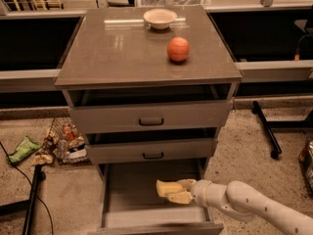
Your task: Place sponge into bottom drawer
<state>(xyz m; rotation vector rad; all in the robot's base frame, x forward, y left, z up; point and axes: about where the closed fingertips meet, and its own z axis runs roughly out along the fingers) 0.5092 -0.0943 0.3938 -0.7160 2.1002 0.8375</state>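
The bottom drawer point(129, 199) stands pulled open under the grey cabinet, its plain grey floor showing. My gripper point(180, 192) reaches in from the lower right on a white arm and is shut on the pale-yellow sponge point(167, 187). It holds the sponge just above the right half of the drawer floor. The fingers point(182, 196) are tan and wrap the sponge's right end.
A white bowl point(160, 18) and an orange-red ball point(178, 49) sit on the cabinet top point(112, 53). The two upper drawers point(149, 116) are slightly ajar. A wire basket of packets point(66, 141) and a green wrapper point(22, 150) lie on the floor left. A black stand leg point(266, 129) is at the right.
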